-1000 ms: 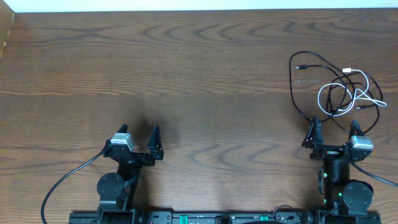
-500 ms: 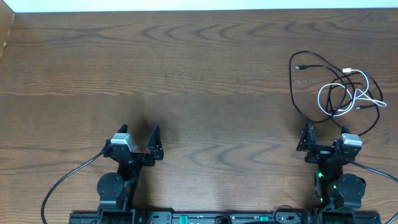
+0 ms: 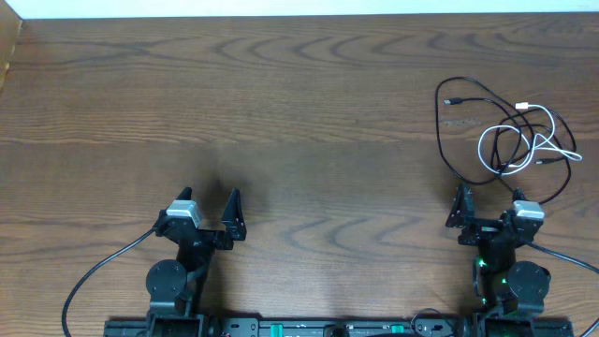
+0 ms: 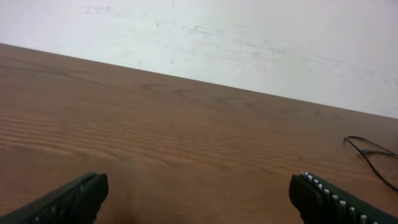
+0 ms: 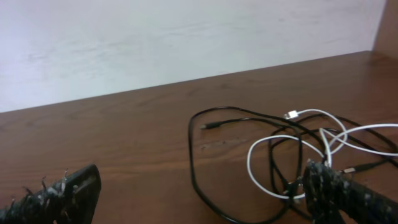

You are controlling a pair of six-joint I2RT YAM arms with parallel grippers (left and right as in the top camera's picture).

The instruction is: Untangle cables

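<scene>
The two cables lie in one loose tangle at the far right of the bench (image 3: 281,112), directly ahead of the right gripper (image 3: 488,208) and a little toward its outer side. The black cable (image 3: 438,122) makes the bigger loop, bulging out to the left and away from the robot, with one plug end lying inside the top of that loop. The white cable (image 3: 481,145) is coiled inside it and crosses the black one several times. The tangle has no clear long axis and is roughly as wide as it is deep.

In the right wrist view the crossings sit low and to the right, near that gripper's right finger. The right gripper is spread wide and holds nothing. The left gripper (image 3: 208,212) is likewise spread and empty, well apart from the cables, with only bare wood in front of it. The right arm is plainly the nearer one, and a short reach forward looks enough.
</scene>
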